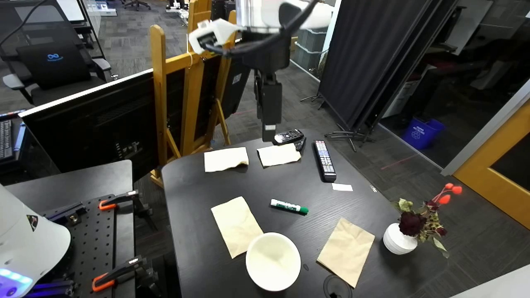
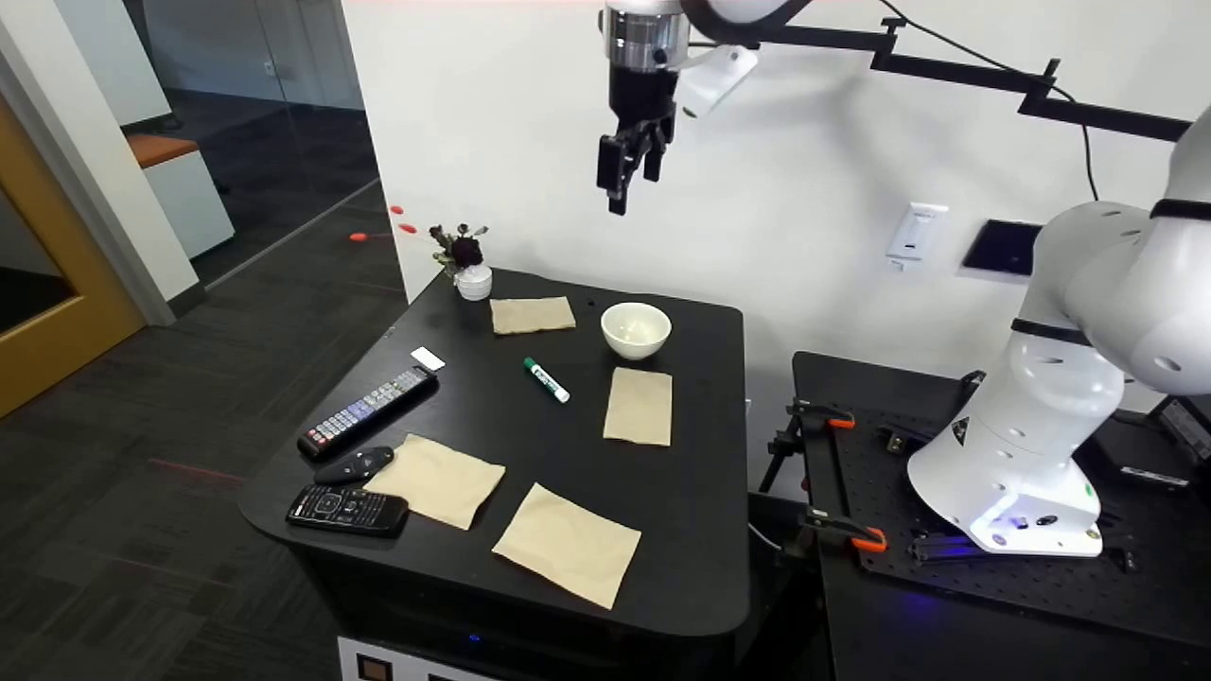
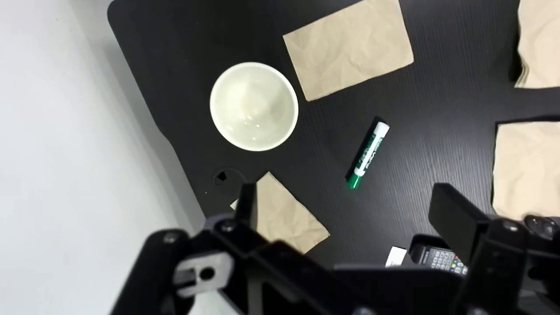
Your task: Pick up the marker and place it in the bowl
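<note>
In the wrist view, the fingers (image 3: 453, 214) stand spread with nothing between them, presumably to admit the green-capped dry-erase marker (image 3: 369, 155), which lies on the dark surface (image 3: 424, 144) right of centre. It rests apart from the brown paper napkins (image 3: 350, 48), so both sides should be reachable. The white bowl (image 3: 253, 106), left of centre and higher up, sits mouth upward, suited to receiving it.

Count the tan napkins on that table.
4: one napkin near the vase, one beside the bowl, one by the remotes, another next to that. More could be stacked underneath.
</note>
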